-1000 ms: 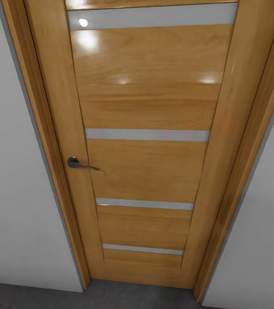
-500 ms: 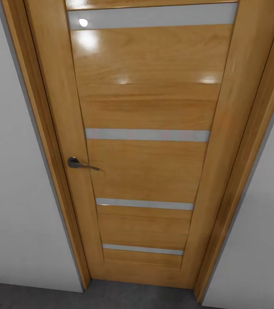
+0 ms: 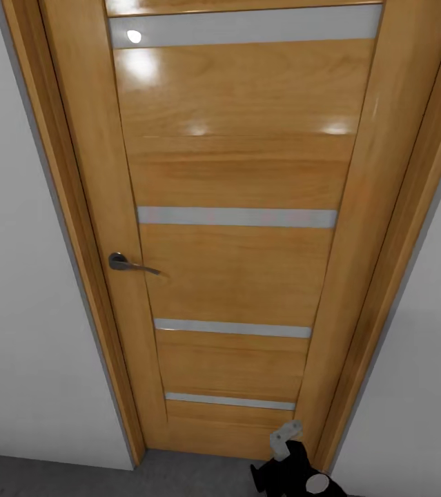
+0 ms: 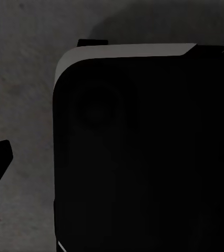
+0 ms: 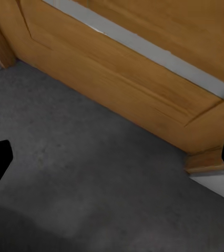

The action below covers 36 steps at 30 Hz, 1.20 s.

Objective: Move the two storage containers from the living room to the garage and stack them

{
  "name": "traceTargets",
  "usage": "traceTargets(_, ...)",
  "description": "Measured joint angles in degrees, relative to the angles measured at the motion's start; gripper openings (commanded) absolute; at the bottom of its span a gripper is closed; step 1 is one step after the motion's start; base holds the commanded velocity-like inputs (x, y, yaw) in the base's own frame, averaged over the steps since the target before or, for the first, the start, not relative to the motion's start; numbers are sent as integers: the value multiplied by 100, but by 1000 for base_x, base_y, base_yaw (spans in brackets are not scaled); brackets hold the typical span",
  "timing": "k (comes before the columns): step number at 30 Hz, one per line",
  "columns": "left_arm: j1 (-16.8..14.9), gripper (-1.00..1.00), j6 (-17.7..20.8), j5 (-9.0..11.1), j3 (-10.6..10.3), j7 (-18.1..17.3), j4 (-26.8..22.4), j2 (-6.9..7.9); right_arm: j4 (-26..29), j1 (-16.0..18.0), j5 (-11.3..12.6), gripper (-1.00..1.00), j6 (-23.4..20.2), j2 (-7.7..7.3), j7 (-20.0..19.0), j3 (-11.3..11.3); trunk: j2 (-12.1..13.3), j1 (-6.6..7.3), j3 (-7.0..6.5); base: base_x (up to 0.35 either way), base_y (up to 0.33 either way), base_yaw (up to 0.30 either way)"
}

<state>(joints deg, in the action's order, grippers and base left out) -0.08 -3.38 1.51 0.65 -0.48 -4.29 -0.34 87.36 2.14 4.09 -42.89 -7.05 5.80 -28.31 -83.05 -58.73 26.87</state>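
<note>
Door [image 3: 237,262] of shiny brown wood, shut, grey handle [image 3: 129,264] on it; right gripper [image 5: 112,168] (fingers spread wide) over grey floor [image 5: 91,184]; left gripper's state hard to tell.

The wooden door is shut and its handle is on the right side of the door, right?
Not quite. The wooden door is shut, but its handle sits on the left side of the door, near the frame, as the head view shows.
</note>
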Motion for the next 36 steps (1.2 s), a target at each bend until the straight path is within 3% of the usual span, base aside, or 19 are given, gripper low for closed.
traceTargets(6,0,100,0,0,0,0,0,0,200,480,0,100,-367,35,79,-1,0,0,0,0,0,0)
traceTargets(10,0,100,0,0,0,0,0,0,246,732,2,100,-436,184,194,-3,0,0,0,0,0,0)
traceTargets(22,0,100,0,0,0,0,0,-3,252,1615,-49,100,-1047,1128,919,-19,0,0,0,0,0,0)
traceTargets(23,0,100,-3,-2,0,0,1,-7,252,1734,-51,100,-1110,1295,1020,-22,0,0,0,0,0,0)
traceTargets(24,-1,100,-4,-2,0,0,1,-9,265,1818,-64,100,-1147,1584,1296,-33,0,0,0,0,0,0)
traceTargets(25,0,100,-4,-1,0,0,0,-9,267,1827,-98,100,-1175,1689,1391,-35,0,0,0,0,0,0)
traceTargets(30,0,100,-5,-6,-5,0,0,-21,255,2027,-376,100,-1298,1705,1686,-50,0,0,0,0,0,0)
traceTargets(36,0,100,-5,-8,-8,0,0,-51,239,2448,-426,100,-1372,1705,1733,-53,0,0,0,0,0,0)
